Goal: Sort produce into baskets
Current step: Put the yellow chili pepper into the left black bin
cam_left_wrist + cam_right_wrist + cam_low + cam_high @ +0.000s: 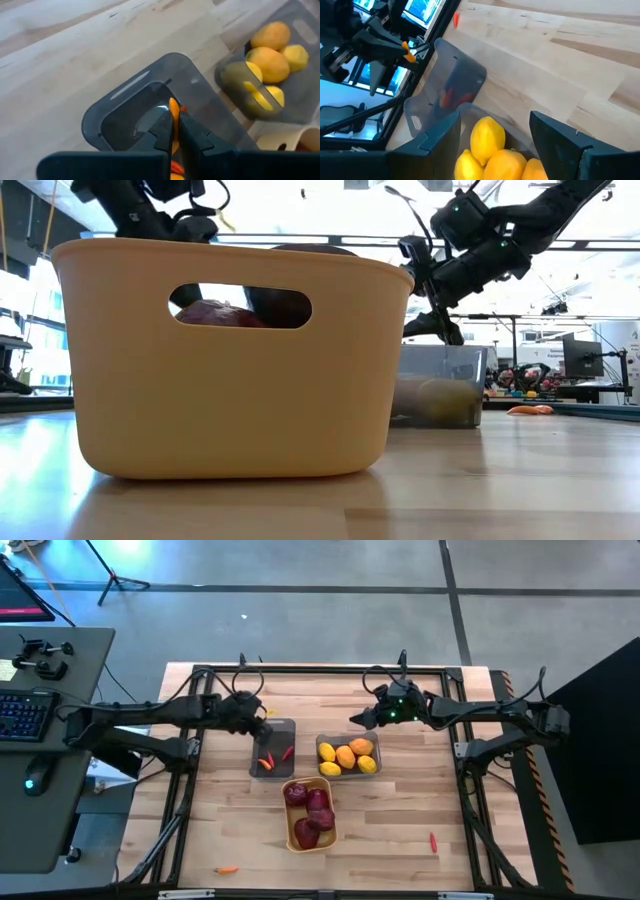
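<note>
My left gripper is shut on a thin orange carrot piece above the far end of a dark grey bin. Three orange-red carrot pieces lie in that bin. My right gripper is open and empty above the middle of the far edge of the second grey bin. That bin holds several yellow and orange oval fruits. A yellow-orange bin nearer the front holds dark red round ones. My left gripper pinches the carrot piece between its two fingers. The piece lies along the fingers, and its orange end sticks out past the fingertips. The fingers slant down from the table's left. The piece is lifted clear above the grey bin.
One loose carrot piece lies on the wood at the front right and another near the front left edge. A dark frame runs round the table. The three bins stand close together at mid-table.
</note>
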